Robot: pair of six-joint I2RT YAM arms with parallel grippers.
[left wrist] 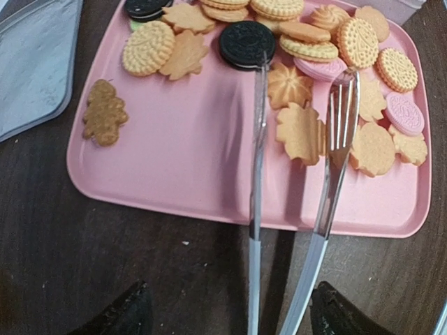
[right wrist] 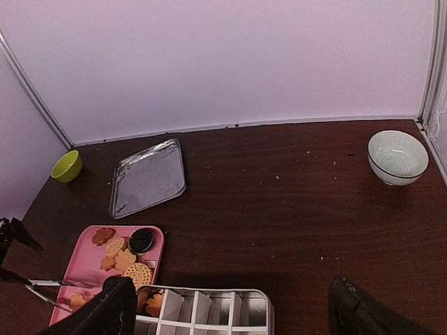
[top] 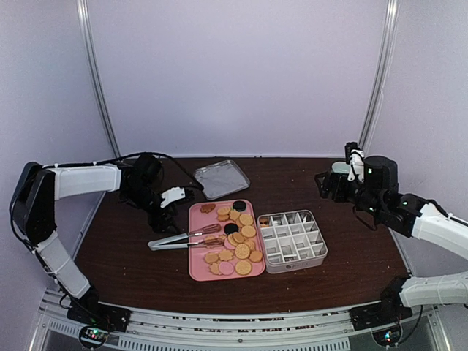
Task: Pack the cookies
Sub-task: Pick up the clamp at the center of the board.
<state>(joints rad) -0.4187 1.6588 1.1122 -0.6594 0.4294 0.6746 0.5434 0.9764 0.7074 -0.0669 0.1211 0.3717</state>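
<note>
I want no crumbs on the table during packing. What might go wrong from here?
The tongs run between the open jaws of the left gripper, tips resting on crowded cookies; closing may sweep some off the pink tray. The box has narrow cells, so a released cookie may catch on a divider.

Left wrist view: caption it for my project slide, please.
Open left gripper flanking metal tongs whose tips rest on a pink tray of assorted cookies.

light: even, soft — faint shadows | wrist views: edges bowed | top view: slightly soft
</note>
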